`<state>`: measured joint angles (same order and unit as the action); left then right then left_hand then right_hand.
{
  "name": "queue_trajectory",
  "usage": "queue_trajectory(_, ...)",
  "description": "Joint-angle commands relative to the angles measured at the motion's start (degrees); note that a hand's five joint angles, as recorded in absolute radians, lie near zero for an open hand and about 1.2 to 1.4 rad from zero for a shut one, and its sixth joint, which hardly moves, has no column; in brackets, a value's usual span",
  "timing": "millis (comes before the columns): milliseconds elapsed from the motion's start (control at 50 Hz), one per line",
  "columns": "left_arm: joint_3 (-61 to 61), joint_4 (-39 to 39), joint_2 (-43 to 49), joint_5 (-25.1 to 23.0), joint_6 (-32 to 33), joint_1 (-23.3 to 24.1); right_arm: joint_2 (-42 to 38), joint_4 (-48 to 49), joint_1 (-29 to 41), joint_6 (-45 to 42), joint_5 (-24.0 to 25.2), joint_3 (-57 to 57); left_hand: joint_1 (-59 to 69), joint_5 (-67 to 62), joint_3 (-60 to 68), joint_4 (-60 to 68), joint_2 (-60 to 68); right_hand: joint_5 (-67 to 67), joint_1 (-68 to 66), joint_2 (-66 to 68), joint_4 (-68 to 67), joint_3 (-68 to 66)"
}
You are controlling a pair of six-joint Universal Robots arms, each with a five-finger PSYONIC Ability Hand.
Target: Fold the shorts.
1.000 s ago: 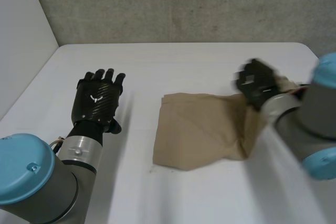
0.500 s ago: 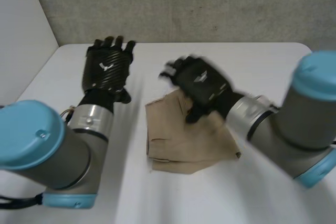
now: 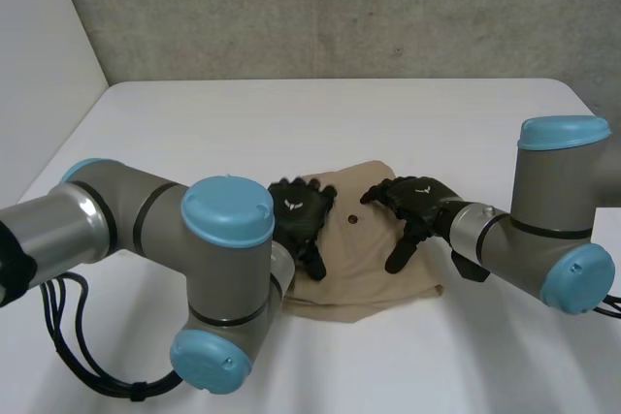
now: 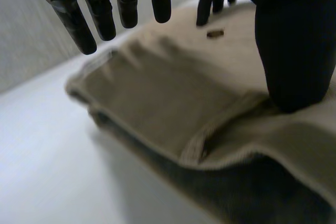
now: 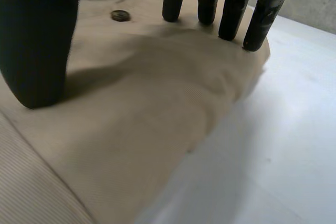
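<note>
The tan shorts (image 3: 361, 261) lie folded into a compact stack in the middle of the white table (image 3: 291, 123), with a small dark button (image 3: 351, 219) on top. My left hand (image 3: 302, 214) moves open just over the stack's left part. My right hand (image 3: 417, 205) rests open on its right part. In the left wrist view, the left hand (image 4: 295, 40) has its thumb pressed on the shorts (image 4: 168, 108) and its fingers straight above the folded edge. In the right wrist view, the right hand (image 5: 38, 40) has thumb and straight fingertips down on the shorts (image 5: 147, 108), near the button (image 5: 120, 15).
The table ends at a grey concrete wall (image 3: 340, 7) behind and a white wall (image 3: 39, 65) at the left. Both forearms reach in low over the near side of the table. Bare tabletop lies beyond the shorts and at the right.
The right hand swung left, carrying the shorts' right part over, and let it go. The left hand came in from the table's left. Both now are open low over the folded shorts.
</note>
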<state>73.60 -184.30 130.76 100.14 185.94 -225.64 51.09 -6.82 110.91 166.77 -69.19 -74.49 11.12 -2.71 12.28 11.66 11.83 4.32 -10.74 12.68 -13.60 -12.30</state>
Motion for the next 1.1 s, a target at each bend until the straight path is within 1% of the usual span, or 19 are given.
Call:
queue_trajectory(20,-0.03,4.56,0.03,0.14,0.12,-1.2,0.06,-0.38,0.1,-5.66,-3.49,0.84,1.11,0.47,-0.04,0.58,0.4,-4.32,0.74,-2.68,3.6,2.3)
queue_trajectory(140,-0.03,4.74,-4.01,0.05,0.21,-1.2,4.45,-0.47,0.36,-6.9,-5.6,0.84,0.94,0.64,-0.21,0.41,0.23,-4.32,0.74,-2.68,3.6,2.3)
queue_trajectory(280,0.14,4.91,-16.49,-0.39,0.48,-2.25,15.17,0.14,0.62,-5.58,-7.97,1.72,0.27,1.31,-0.89,-0.27,-0.44,-4.32,0.74,-2.68,3.6,2.3)
queue_trajectory(300,0.06,4.91,-18.15,-0.39,0.56,-2.78,16.23,0.23,0.63,-4.79,-8.67,2.07,0.27,1.31,-0.89,-0.27,-0.44,-4.32,0.74,-2.68,3.6,2.3)
queue_trajectory(360,-0.56,5.79,-25.62,-0.65,0.91,-5.94,21.93,-0.2,0.71,-1.02,-14.72,5.4,0.6,0.98,-0.55,0.07,-0.11,-4.32,0.74,-2.68,3.6,2.3)
queue_trajectory(380,-0.73,6.66,-27.47,-0.74,0.92,-6.99,23.0,-0.47,0.71,-0.66,-16.31,6.11,0.77,0.81,-0.38,0.24,0.06,-4.32,0.74,-2.68,3.6,2.3)
queue_trajectory(400,-1.78,9.8,-30.97,-0.83,1.09,-9.18,25.09,-1.78,0.28,-0.13,-20.67,7.94,0.77,0.81,-0.38,0.24,0.06,-4.32,0.74,-2.68,3.6,2.3)
queue_trajectory(460,-5.38,16.93,-34.42,-0.65,0.92,-12.79,25.99,-4.94,0.1,-0.39,-25.19,10.06,0.27,1.31,-0.88,-0.26,-0.44,-4.32,0.74,-2.68,3.6,2.3)
queue_trajectory(480,-7.4,21.91,-35.48,-0.74,0.57,-14.98,25.73,-7.48,0.18,-0.48,-27.38,11.46,-0.06,1.65,-1.22,-0.6,-0.77,-4.32,0.74,-2.68,3.6,2.3)
queue_trajectory(520,-8.55,26.25,-35.66,-0.91,0.3,-16.75,25.9,-9.78,0.19,-0.57,-27.93,12.35,-0.57,2.15,-1.72,-1.11,-1.28,-4.32,0.74,-2.68,3.6,2.3)
queue_trajectory(560,-9.08,28.72,-36.27,-1.26,0.13,-18.33,26.08,-11.89,0.27,-0.48,-27.66,12.71,-0.91,2.49,-2.06,-1.44,-1.62,-4.32,0.74,-2.68,3.6,2.3)
queue_trajectory(640,-8.47,28.47,-37.33,-1.7,0.12,-19.39,25.99,-12.86,0.36,-0.57,-27.14,12.79,-1.08,2.66,-2.23,-1.61,-1.79,-4.32,0.74,-2.68,3.6,2.3)
queue_trajectory(780,-7.5,28.47,-37.77,-2.85,0.12,-18.69,25.99,-12.34,0.36,-0.57,-26.87,12.8,-1.12,2.71,-2.28,-1.66,-1.83,-4.32,0.74,-2.68,3.6,2.3)
queue_trajectory(840,-7.42,28.38,-37.77,-2.94,-0.05,-18.78,25.99,-11.9,0.36,-0.66,-25.56,12.36,-1.12,2.71,-2.28,-1.66,-1.83,-4.32,0.74,-2.68,3.6,2.3)
queue_trajectory(920,-6.28,27.16,-37.95,-2.94,-0.31,-18.69,25.91,-10.67,0.18,-0.66,-20.38,10.52,-1.12,2.71,-2.28,-1.66,-1.83,-4.32,0.74,-2.68,3.6,2.3)
queue_trajectory(940,-5.32,26.02,-38.03,-2.85,-0.31,-18.6,25.99,-10.06,0.36,-0.74,-17.84,9.38,-1.12,2.71,-2.28,-1.66,-1.83,-4.32,0.74,-2.68,3.6,2.3)
queue_trajectory(1000,-4.26,23.73,-38.12,-2.85,-0.31,-18.43,25.64,-8.91,0.71,-0.66,-13.26,7.53,-1.12,2.71,-2.28,-1.66,-1.83,-4.32,0.74,-2.68,3.6,2.3)
queue_trajectory(1020,-3.64,22.16,-38.12,-2.85,-0.14,-18.25,25.47,-8.04,0.97,-0.66,-10.46,5.96,-1.12,2.71,-2.28,-1.66,-1.83,-4.32,0.74,-2.68,3.6,2.3)
queue_trajectory(1100,-2.67,19.86,-38.12,-2.76,-0.14,-17.64,21.61,-5.14,0.98,-0.83,-4.03,2.69,-1.12,2.71,-2.28,-1.66,-1.83,-4.32,0.74,-2.68,3.6,2.3)
